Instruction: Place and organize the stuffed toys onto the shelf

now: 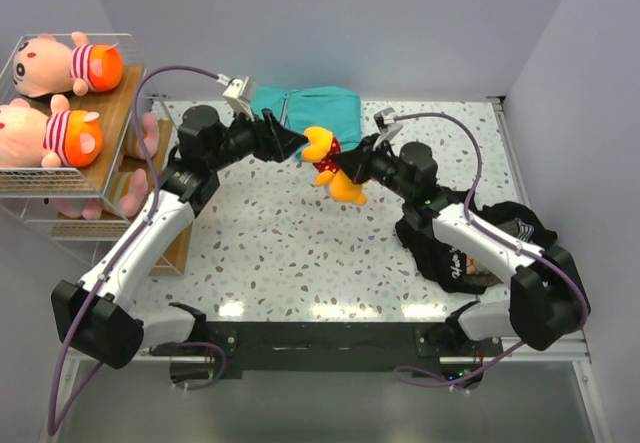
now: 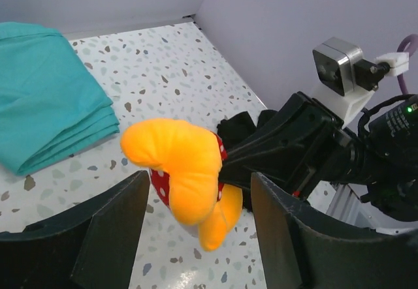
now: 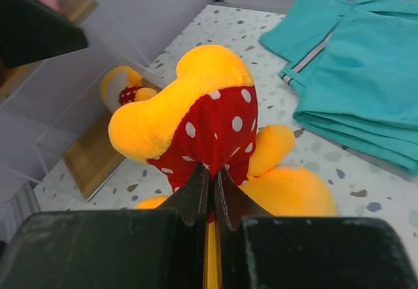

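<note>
Pinching the orange toy [image 3: 196,106] by its dress, right gripper [image 3: 208,179] holds it up. Left gripper [image 2: 199,184] gapes alongside, probably awaiting a handover.

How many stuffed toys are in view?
6 sure: far pink toy and near pink toy on the shelf's top tier, orange toy in the right fingers, two low pink toys half hidden beneath, another orange toy low on the shelf. More may hide there.

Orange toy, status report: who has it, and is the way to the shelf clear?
Right hand shut on orange toy. Left hand open around it, not gripping. Left arm lies between toy and shelf.
</note>
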Motion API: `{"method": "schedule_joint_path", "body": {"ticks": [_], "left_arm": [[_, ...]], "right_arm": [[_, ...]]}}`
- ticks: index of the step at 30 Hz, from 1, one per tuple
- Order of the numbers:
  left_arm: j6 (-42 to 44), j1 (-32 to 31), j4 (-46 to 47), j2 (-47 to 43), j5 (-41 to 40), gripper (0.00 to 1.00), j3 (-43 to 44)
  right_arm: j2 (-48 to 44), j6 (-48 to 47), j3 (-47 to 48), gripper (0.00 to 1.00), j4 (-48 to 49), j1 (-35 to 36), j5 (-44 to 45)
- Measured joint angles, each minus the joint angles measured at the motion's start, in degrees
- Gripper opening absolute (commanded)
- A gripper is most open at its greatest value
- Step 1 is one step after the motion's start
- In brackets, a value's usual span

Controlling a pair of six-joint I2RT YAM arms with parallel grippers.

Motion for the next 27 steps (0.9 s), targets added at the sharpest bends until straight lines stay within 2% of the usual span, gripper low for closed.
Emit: {"method": "schedule_joint_path", "body": {"ticks": [6,10,18,22,23,24,25,27], "left_arm": [[-3.6,0.0,2.1,2.0,1.9,0.68,0.0],[-5.6,0.0,3.6,3.6,3.2,0.65,0.0],[-10.2,0.0,9.0,5.6,7.8,0.46,0.0],[-11.7,0.1,10.8,6.5,9.6,0.33,0.0],[-12.0,0.2,11.3,6.7,10.1,0.2,0.0],[-12.5,0.3,11.6,6.9,10.6,0.1,0.0],[-12.9,0.3,11.8,7.1,10.9,0.0,0.0],[-13.4,0.5,12.3,7.4,11.4,0.0,0.0]], "right_arm": [[-3.1,2.5,-4.2,0.0,9.6,0.7,-3.4],[-3.8,3.0,-4.4,0.0,13.4,0.7,-4.3],[-3.7,3.1,-4.7,0.0,14.8,0.7,-4.7],[-3.6,3.1,-4.7,0.03,14.8,0.7,-4.7],[-3.6,3.1,-4.7,0.05,14.8,0.7,-4.6],[-3.5,3.1,-4.7,0.13,14.8,0.7,-4.6],[-3.4,3.1,-4.7,0.15,14.8,0.7,-4.6],[-3.0,3.0,-4.7,0.21,14.6,0.7,-4.6]]}}
